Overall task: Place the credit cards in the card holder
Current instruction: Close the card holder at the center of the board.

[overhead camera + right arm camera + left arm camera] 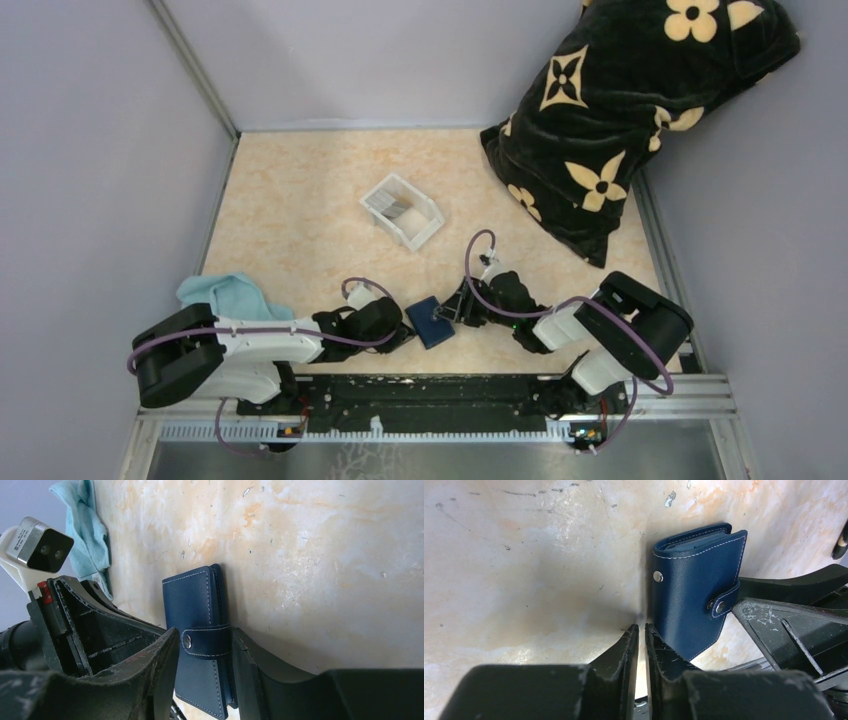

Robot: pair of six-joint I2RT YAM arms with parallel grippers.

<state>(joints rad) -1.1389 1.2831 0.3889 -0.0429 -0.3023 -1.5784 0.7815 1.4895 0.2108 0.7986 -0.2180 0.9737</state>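
Note:
The navy card holder (432, 321) sits folded and snapped near the table's front edge, between the two arms. It also shows in the left wrist view (696, 585) and the right wrist view (200, 610). My right gripper (449, 311) (205, 636) is closing on it at the strap, one finger at each face. My left gripper (408, 327) (640, 628) is shut and empty, its tips just left of the holder's edge. Grey credit cards (398, 208) lie in a white tray further back.
The white tray (425, 236) stands mid-table. A black pillow with cream flowers (620, 110) leans at the back right. A light blue cloth (225, 295) lies at the front left, behind the left arm. Walls close in on the left and right sides.

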